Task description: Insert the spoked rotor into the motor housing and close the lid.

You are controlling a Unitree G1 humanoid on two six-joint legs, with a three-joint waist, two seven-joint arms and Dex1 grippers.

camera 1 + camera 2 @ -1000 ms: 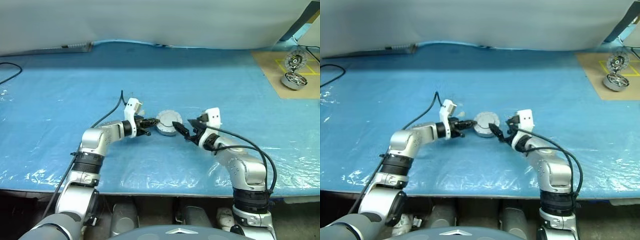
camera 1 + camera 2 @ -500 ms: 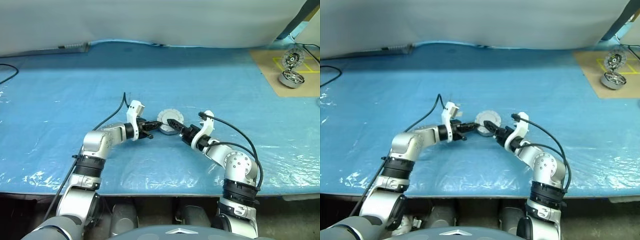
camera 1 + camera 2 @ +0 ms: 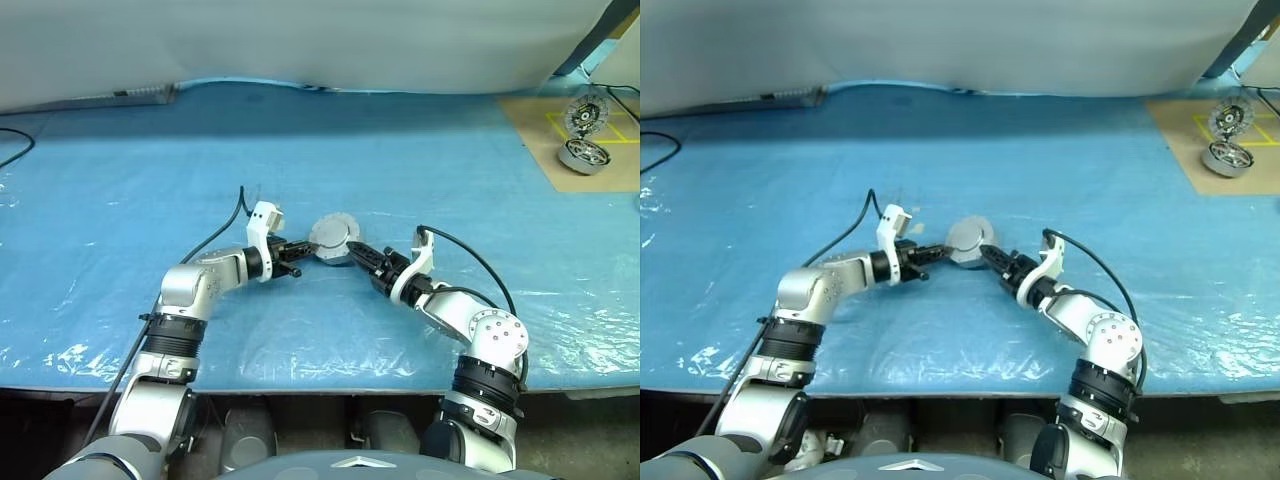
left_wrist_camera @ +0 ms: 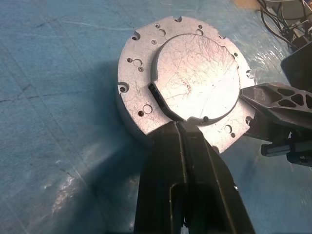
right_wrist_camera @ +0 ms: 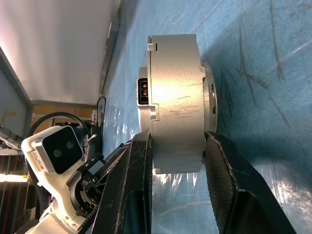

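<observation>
in the left eye view we see the motor housing (image 3: 331,238) resting on the blue sheet (image 3: 120,190) around the middle of the table, between our two arms; our left gripper (image 3: 296,252) touches its left side and our right gripper (image 3: 352,255) reaches it from the right, which we judge to be a bracing arrangement so the unit cannot slide. well apart, at the far right on a brown board (image 3: 545,140), stand two other motor parts (image 3: 585,135) that play no role here. the right eye view gives the same layout, with the housing's smooth grey top facing up, so we judge the lid (image 3: 971,234) to be down already. in the left wrist view our left gripper's two fingers (image 4: 168,161) are pressed together with nothing between them, their tips resting on the edge of the raised lid disc, apparently to push or hold it down. in the right wrist view our right gripper's fingers (image 5: 222,161) straddle the housing's thick side wall (image 5: 175,97), one on the top face and one on the underside, clamping it so the body is steadied. the spoked rotor cannot be seen; we presume it is enclosed inside.
</observation>
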